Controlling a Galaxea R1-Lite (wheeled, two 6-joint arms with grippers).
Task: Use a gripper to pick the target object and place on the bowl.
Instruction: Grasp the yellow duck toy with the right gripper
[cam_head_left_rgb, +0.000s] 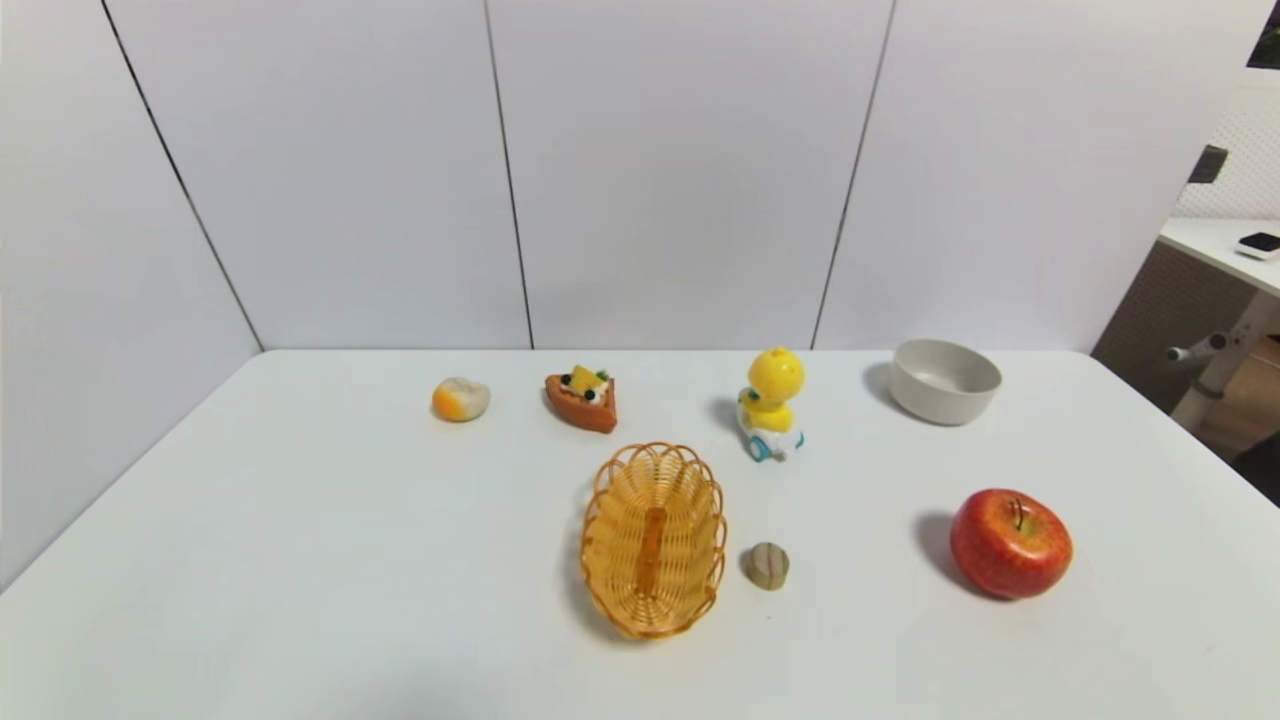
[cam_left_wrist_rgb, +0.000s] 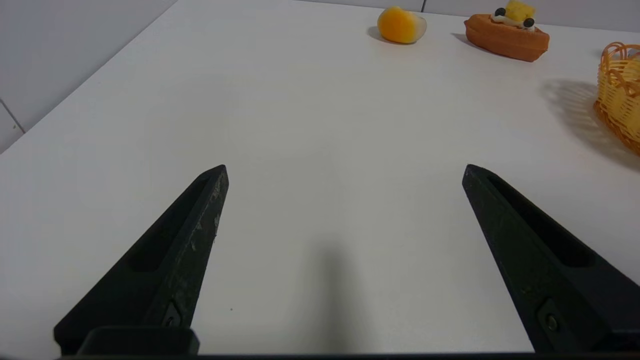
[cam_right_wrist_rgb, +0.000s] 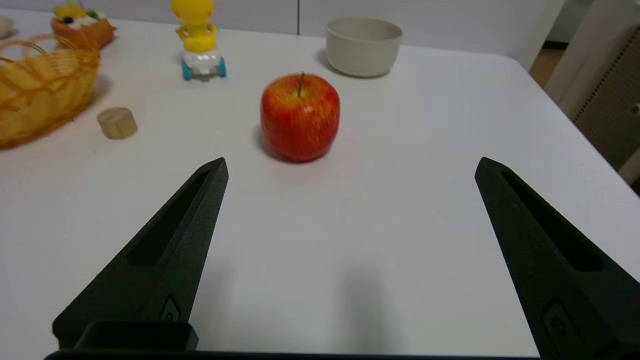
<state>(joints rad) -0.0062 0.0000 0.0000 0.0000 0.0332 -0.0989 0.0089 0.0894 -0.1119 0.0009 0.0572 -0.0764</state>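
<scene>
The yellow duck toy (cam_head_left_rgb: 771, 405) stands upright on its white car base with blue wheels, at the table's far middle; it also shows in the right wrist view (cam_right_wrist_rgb: 199, 40). The off-white bowl (cam_head_left_rgb: 944, 380) sits empty to its right, and shows in the right wrist view (cam_right_wrist_rgb: 363, 46). Neither gripper shows in the head view. My left gripper (cam_left_wrist_rgb: 345, 170) is open and empty over bare table at the near left. My right gripper (cam_right_wrist_rgb: 350, 167) is open and empty at the near right, short of the red apple (cam_right_wrist_rgb: 300, 116).
An orange woven basket (cam_head_left_rgb: 654, 537) lies in the middle, a small wooden cylinder (cam_head_left_rgb: 767, 565) beside it. The red apple (cam_head_left_rgb: 1011, 543) sits right of them. A cake slice toy (cam_head_left_rgb: 583, 398) and an orange-white bun (cam_head_left_rgb: 460, 399) lie far left. The table's right edge (cam_head_left_rgb: 1190, 440) is near.
</scene>
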